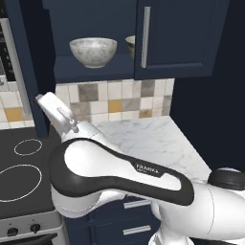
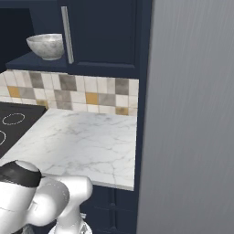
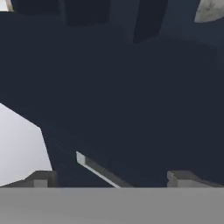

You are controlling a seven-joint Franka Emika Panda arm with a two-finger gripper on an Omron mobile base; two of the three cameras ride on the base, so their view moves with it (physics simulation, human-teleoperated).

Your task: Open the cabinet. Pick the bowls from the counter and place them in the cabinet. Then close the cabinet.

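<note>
While my arm (image 1: 119, 177) bends low in front of the stove (image 1: 21, 172), my fingers (image 3: 41, 178) stand wide apart and hold nothing. In the hand view I see both tips at the bottom, far from each other, with only dark navy surface between them and a thin silver handle (image 3: 98, 170) running slantwise near them; I cannot tell whether I touch it. The cabinet (image 1: 177, 38) hangs above the tiled wall (image 1: 115, 98). Its left door (image 1: 26, 67) is swung open and stands edge-on beside the stove, and its right door is closed, with a long silver bar on it. Inside, on the shelf, the marbled bowl (image 1: 93, 51) stands upright. Just to the right of it, the second bowl (image 1: 130, 45) is half hidden behind the closed door, so I see only its rim and side. From the right base view the marbled bowl sits on the shelf just left of the bar. The counter (image 1: 148, 143) lies below, white with grey veins, between the stove and the dark tall panel on the right. Below the counter there are navy drawers (image 1: 136, 217) with short handles.
</note>
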